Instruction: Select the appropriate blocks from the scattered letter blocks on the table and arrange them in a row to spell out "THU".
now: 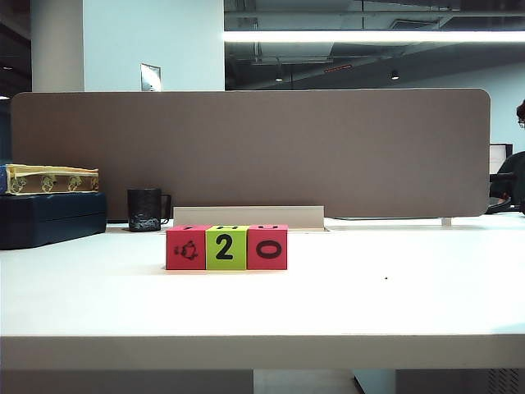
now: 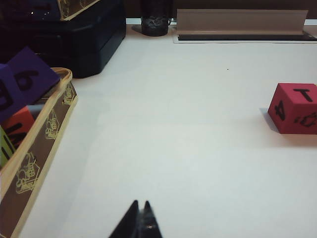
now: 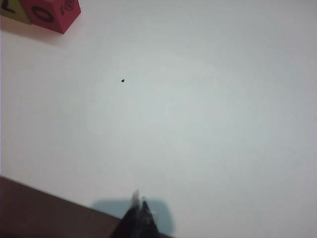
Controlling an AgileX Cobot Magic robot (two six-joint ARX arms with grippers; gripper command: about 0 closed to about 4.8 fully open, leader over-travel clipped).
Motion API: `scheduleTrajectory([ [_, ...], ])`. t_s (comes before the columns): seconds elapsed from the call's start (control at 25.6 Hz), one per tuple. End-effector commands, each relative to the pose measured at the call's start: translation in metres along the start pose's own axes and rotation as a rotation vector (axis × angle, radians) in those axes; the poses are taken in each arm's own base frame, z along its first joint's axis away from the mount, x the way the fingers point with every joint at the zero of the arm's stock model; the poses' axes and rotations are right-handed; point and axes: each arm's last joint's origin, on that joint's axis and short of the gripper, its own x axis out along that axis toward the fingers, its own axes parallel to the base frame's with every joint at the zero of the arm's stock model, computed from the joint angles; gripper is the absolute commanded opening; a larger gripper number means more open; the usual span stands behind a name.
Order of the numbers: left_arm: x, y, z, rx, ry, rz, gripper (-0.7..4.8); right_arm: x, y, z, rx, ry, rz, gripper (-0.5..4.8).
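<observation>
Standing in a touching row on the wide smooth white surface [image 1: 394, 304], the three small letter cubes show only in full from the exterior camera: a pinkish-red cube with a small black picture [image 1: 186, 249], a lime-green cube marked 2 [image 1: 225, 248] and a pinkish-red cube marked 0 [image 1: 267, 248]; neither arm appears there. The left wrist camera alone reveals a T on the top face of the picture cube [image 2: 294, 108], which lies well ahead of the left jaws [image 2: 140, 220] and off to one side; these are clenched on nothing. It also shows a brown yellow-rimmed box [image 2: 37, 153] holding purple, orange and green blocks, beside those jaws. The right wrist camera shows the right jaws [image 3: 138, 210], likewise clenched and empty, over the surface's edge, with the 0 cube [image 3: 49, 14] far ahead.
</observation>
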Motion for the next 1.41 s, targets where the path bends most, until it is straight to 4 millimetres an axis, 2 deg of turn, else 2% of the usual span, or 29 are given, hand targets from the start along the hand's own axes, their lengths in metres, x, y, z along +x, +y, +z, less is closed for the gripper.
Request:
scheduleTrajectory([
  [0.04,0.0,0.0,-0.001,-0.004,0.01,0.0,-0.05,-0.001,0.0,0.002,0.008,-0.013,0.0,-0.01],
  [0.35,0.0,0.0,-0.001,-0.004,0.01,0.0,-0.05,-0.001,0.0,0.005,-0.05,-0.048,-0.012,-0.01],
  [0.47,0.0,0.0,-0.001,-0.004,0.01,0.0,-0.05,0.004,-0.01,0.016,0.049,-0.204,-0.074,-0.01],
  [0.51,0.0,0.0,-0.001,-0.004,0.01,0.0,-0.05,0.009,-0.018,0.015,0.108,-0.305,-0.091,-0.01],
  [0.63,0.0,0.0,-0.001,-0.004,0.01,0.0,-0.05,0.019,-0.038,-0.013,0.226,-0.501,-0.098,-0.01],
  [0.74,0.0,0.0,-0.001,-0.004,0.01,0.0,-0.05,0.021,-0.047,-0.04,0.252,-0.564,-0.168,-0.01],
  [0.86,0.0,0.0,-0.001,-0.004,0.01,0.0,-0.05,0.021,-0.052,-0.055,0.274,-0.603,-0.24,-0.01],
  [1.13,0.0,0.0,-0.001,-0.004,0.01,0.0,-0.05,0.025,-0.052,-0.07,0.261,-0.634,-0.248,-0.01],
  [1.41,0.0,0.0,-0.001,-0.004,0.01,0.0,-0.05,0.034,-0.049,-0.083,0.222,-0.497,-0.214,-0.01],
])
